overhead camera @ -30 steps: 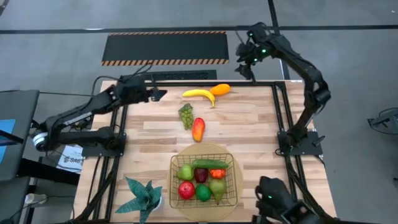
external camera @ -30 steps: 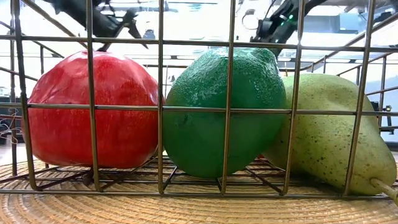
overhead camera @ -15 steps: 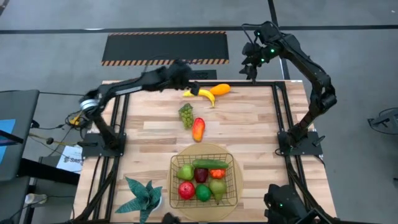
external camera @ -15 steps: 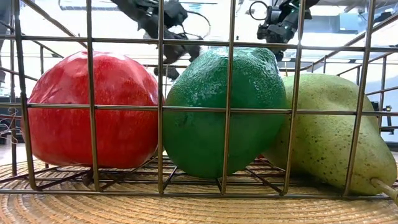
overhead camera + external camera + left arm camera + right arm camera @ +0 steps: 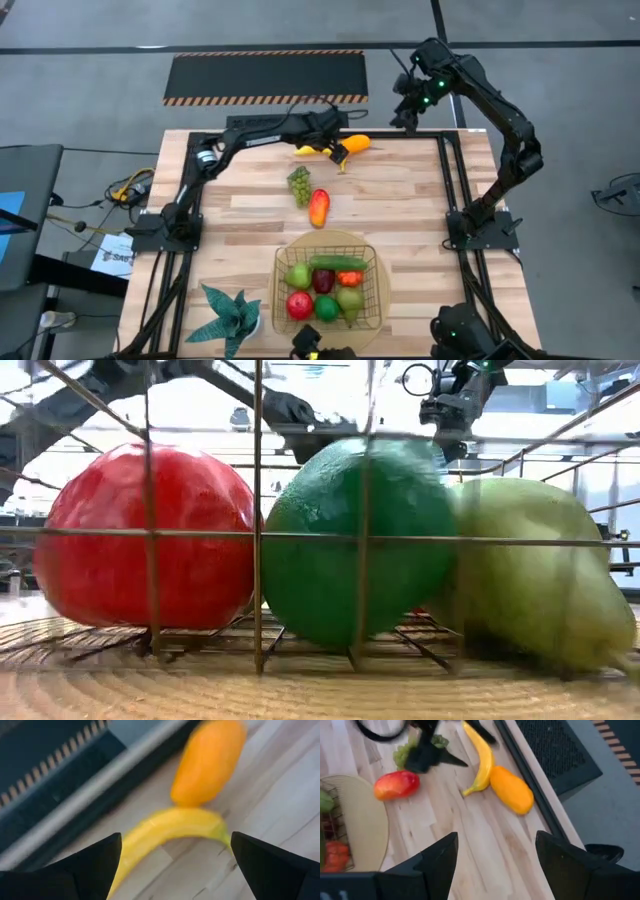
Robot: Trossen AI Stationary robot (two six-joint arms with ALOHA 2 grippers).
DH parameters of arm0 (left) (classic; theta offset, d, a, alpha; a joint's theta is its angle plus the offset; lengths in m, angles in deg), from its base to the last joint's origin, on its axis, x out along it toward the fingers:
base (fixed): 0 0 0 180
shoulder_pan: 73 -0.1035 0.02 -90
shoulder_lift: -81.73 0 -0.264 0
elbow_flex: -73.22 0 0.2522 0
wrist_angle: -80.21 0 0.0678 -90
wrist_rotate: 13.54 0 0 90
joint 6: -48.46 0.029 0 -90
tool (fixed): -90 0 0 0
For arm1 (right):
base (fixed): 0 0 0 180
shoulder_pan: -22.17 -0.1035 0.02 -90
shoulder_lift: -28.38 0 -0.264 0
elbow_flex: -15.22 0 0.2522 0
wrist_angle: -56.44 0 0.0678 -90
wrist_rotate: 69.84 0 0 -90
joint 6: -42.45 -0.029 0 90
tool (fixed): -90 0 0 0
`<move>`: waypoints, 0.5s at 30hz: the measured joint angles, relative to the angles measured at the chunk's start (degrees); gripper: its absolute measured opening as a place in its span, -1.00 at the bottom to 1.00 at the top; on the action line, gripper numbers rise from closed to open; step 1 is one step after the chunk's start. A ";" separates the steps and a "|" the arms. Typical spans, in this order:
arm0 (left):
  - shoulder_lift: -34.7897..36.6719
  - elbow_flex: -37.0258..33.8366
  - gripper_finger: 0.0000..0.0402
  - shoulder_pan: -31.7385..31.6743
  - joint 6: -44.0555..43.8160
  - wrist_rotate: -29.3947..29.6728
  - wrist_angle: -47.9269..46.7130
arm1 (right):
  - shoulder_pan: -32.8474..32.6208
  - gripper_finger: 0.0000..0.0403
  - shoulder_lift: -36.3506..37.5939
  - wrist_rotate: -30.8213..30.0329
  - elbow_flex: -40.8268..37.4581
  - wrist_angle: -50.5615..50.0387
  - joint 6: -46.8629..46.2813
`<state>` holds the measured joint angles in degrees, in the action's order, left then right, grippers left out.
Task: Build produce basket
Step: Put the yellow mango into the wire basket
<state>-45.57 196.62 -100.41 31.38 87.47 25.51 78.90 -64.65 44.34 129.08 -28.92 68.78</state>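
Note:
My left gripper [image 5: 337, 152] [image 5: 175, 842] is open and hovers over the stem end of the yellow banana [image 5: 315, 150] [image 5: 167, 827] near the table's far edge, one finger on each side of it, touching nothing I can see. An orange fruit [image 5: 355, 143] [image 5: 210, 760] lies against the banana. Green grapes [image 5: 299, 185] and a red-orange mango [image 5: 319, 207] lie mid-table. The wire basket [image 5: 281, 292] near the near edge holds apples, cucumber, tomato, pear [image 5: 535, 570] and lime [image 5: 355, 545]. My right gripper [image 5: 405, 112] [image 5: 494, 840] is open, raised beyond the far edge.
The basket stands on a round tan mat [image 5: 300, 243]. A teal leafy plant [image 5: 230, 315] sits at the near left corner. A black frame rail [image 5: 443, 180] runs along the table's right side. Bare wood shows on the table's left half and right of the mango.
My left arm has swung from the table's far left corner toward the right along the far edge and reached out until its gripper stands over the banana. My right gripper has shifted a little toward the right. The produce has stayed in place.

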 joint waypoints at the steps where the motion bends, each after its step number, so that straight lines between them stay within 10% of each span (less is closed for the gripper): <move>1: -0.69 0.08 0.79 0.04 -0.02 -0.23 -0.33 | 0.00 0.42 0.02 0.00 0.00 -0.50 -0.22; 15: 7.14 1.70 0.10 3.79 -3.15 -4.15 -6.83 | 0.00 0.42 0.07 0.00 0.00 -1.32 0.51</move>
<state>-38.42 198.33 -96.63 28.23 83.31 18.69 78.89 -64.59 44.34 129.08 -30.24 69.28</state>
